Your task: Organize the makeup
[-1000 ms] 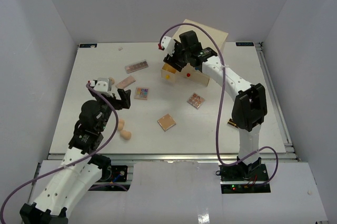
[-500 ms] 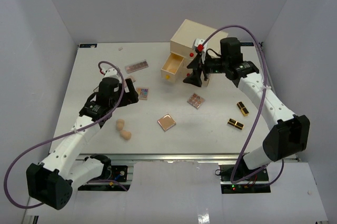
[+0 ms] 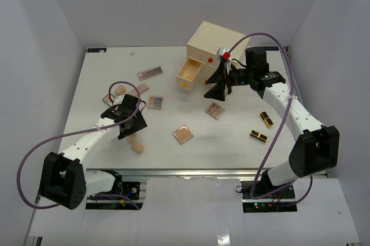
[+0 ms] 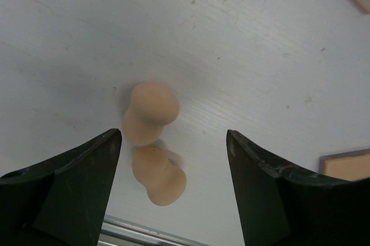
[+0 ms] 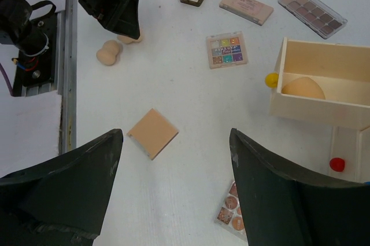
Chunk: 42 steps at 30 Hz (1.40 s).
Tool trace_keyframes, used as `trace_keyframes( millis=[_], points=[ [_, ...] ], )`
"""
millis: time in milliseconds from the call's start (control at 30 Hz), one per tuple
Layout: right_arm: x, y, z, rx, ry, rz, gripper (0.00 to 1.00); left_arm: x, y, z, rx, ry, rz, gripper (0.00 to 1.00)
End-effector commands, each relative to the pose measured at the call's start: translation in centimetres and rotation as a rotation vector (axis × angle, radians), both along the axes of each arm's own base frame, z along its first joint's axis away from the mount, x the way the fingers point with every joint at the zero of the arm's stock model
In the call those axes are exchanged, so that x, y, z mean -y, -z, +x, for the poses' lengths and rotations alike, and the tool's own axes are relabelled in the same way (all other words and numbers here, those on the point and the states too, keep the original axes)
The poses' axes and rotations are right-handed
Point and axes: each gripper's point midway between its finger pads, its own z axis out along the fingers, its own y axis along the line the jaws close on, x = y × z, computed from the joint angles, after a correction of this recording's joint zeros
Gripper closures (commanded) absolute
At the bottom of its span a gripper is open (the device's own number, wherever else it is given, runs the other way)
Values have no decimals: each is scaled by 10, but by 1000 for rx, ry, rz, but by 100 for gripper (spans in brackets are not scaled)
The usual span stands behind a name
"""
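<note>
One tan sponge (image 5: 303, 88) lies in the open drawer (image 5: 315, 113); left pincer (image 4: 173, 136) and right pincer (image 5: 176, 134) gape empty.

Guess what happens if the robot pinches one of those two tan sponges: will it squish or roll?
The tan sponges look soft and matte, so one would probably squish rather than slip. Their rounded, waisted shape suggests a sideways bump could roll one. They look light enough for the left gripper, jaws open above them.
</note>
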Motion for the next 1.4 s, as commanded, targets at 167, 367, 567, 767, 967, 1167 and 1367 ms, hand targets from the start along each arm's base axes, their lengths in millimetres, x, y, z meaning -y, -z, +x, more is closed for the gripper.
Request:
trace_keyframes(
  millis=[167, 367, 567, 767, 967, 1167, 1367],
  points=[
    [6, -21, -10, 50, -23, 49, 19, -15, 35, 1, -55, -28, 39, 35],
    [12, -21, -10, 50, -12, 54, 19, -10, 26, 13, -21, -5, 28, 71],
    [16, -24, -9, 55, -4, 58, 19, -7, 21, 11, -10, 23, 14, 81],
    [19, -25, -9, 63, 4, 58, 19, 21, -55, 44, 219, 189, -92, 89],
    [23, -26, -7, 88, 22, 50, 19, 100, -163, 67, 551, 571, -374, 100],
    [30, -25, -1, 96, 51, 42, 19, 152, -205, 108, 649, 734, -517, 100],
    [37, -22, 3, 98, 77, 40, 18, 199, -212, 155, 663, 793, -539, 100]
  ],
)
